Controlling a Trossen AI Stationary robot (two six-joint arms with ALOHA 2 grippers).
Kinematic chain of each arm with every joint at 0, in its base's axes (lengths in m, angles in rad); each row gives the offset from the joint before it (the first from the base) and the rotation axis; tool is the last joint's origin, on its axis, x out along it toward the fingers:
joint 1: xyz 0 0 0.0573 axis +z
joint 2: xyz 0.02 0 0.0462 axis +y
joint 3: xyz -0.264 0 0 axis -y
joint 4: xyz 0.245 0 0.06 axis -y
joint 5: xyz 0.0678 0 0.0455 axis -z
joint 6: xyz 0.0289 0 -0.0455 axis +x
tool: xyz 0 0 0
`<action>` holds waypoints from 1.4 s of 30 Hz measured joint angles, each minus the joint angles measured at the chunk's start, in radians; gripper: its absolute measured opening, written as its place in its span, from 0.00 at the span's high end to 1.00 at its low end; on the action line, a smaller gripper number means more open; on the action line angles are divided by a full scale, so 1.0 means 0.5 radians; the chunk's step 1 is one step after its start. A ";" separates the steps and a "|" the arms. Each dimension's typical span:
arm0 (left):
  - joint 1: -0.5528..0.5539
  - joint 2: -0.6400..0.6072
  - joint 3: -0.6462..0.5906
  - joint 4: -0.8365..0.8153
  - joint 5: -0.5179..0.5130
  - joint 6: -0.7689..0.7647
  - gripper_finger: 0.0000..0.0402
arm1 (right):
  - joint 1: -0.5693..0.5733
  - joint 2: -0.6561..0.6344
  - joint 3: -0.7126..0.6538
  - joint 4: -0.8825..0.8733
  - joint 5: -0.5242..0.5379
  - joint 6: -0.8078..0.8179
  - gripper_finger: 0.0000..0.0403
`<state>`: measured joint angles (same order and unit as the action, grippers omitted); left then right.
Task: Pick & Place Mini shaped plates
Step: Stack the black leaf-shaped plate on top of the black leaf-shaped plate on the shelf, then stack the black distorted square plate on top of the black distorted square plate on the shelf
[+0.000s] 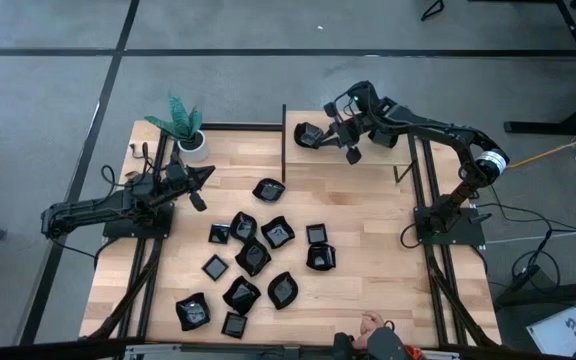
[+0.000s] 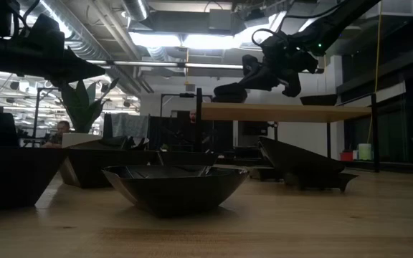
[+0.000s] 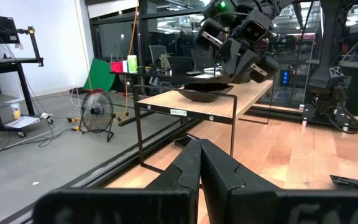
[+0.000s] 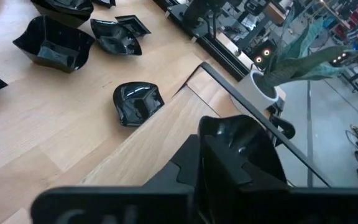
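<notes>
Several glossy black mini shaped plates (image 1: 253,258) lie scattered on the wooden table; in the low view the closest one (image 2: 174,185) rests on its base. One more plate (image 1: 310,135) is at the left end of a raised wooden shelf (image 1: 380,160) by the far edge. My right gripper (image 1: 334,133) is shut on it. The same plate shows in the low view (image 2: 229,91) and the left wrist view (image 3: 205,93). My left gripper (image 3: 199,152) is shut and hovers over the table's left part (image 1: 204,178), touching nothing. My right gripper holds the plate by its rim (image 4: 232,140) on the side toward the table's right, pinched between the two fingers. It comes from the right, slanting down. The plate sits level at the shelf top (image 3: 185,107); whether it rests there or hangs just above, I cannot tell.
A white pot with a green plant (image 1: 192,143) stands at the far left corner. The shelf rests on thin black metal legs (image 3: 139,134) above the table. One plate (image 4: 137,101) lies near the shelf's foot. A person's hand (image 1: 373,325) shows at the near edge.
</notes>
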<state>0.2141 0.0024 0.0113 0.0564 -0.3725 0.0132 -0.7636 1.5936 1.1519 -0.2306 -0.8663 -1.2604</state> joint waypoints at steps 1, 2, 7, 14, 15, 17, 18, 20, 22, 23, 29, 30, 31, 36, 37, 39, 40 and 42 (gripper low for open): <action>0.000 0.000 0.000 0.000 0.000 0.000 0.99 | -0.004 0.000 0.000 -0.001 0.000 0.001 0.94; 0.000 0.000 -0.001 0.000 0.000 0.000 0.99 | -0.005 0.000 0.000 -0.001 0.000 0.002 0.94; 0.000 -0.001 0.000 0.000 0.000 0.000 0.99 | -0.005 0.000 0.000 -0.002 0.000 0.028 0.93; 0.000 0.000 0.000 0.000 0.000 0.000 0.99 | -0.004 0.000 0.000 0.003 0.000 0.193 0.93; 0.000 0.000 -0.001 0.000 0.000 0.000 0.99 | -0.004 0.000 0.000 0.004 0.000 0.205 0.93; 0.000 0.000 -0.001 0.000 0.000 0.000 0.99 | -0.004 0.000 0.000 0.003 -0.001 0.210 0.93; 0.000 0.000 0.000 0.000 0.000 0.000 0.99 | -0.004 0.000 0.000 0.003 -0.001 0.210 0.93; 0.000 0.000 0.000 0.000 0.000 0.000 0.99 | -0.004 0.000 0.000 0.003 -0.017 0.223 0.93; 0.000 0.000 -0.001 0.000 0.000 0.000 0.99 | 0.004 0.000 0.000 0.003 -0.055 0.281 0.93; 0.000 0.000 0.000 0.000 0.000 0.000 0.99 | 0.010 0.000 0.000 0.003 -0.066 0.322 0.93; 0.000 0.000 0.000 0.000 0.000 0.000 0.99 | 0.111 -0.004 0.000 -0.017 -0.060 0.580 0.93; 0.000 0.000 -0.001 0.000 0.000 0.000 0.99 | 0.137 -0.004 0.000 -0.040 -0.033 0.588 0.93; 0.000 0.000 0.000 0.000 0.000 0.000 0.99 | 0.165 -0.005 0.000 -0.069 -0.001 0.587 0.93; 0.000 0.000 -0.001 0.000 0.000 0.000 0.99 | 0.319 -0.005 0.000 -0.116 0.199 0.804 0.93; 0.000 0.000 -0.001 0.000 0.000 0.000 0.99 | 0.346 -0.005 0.000 -0.118 0.252 0.884 0.93; 0.000 0.000 0.000 0.000 0.000 0.000 0.99 | 0.393 -0.012 0.000 -0.124 0.359 1.011 0.93; 0.000 0.000 0.000 0.000 0.000 0.000 0.99 | 0.416 -0.016 0.000 -0.130 0.411 1.048 0.93; 0.000 0.000 -0.001 0.000 0.000 0.000 0.99 | 0.452 -0.031 0.000 -0.196 0.482 1.061 0.93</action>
<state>0.2140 0.0023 0.0109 0.0563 -0.3725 0.0132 -0.5377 1.5784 1.1519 -0.3288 -0.6252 -0.7299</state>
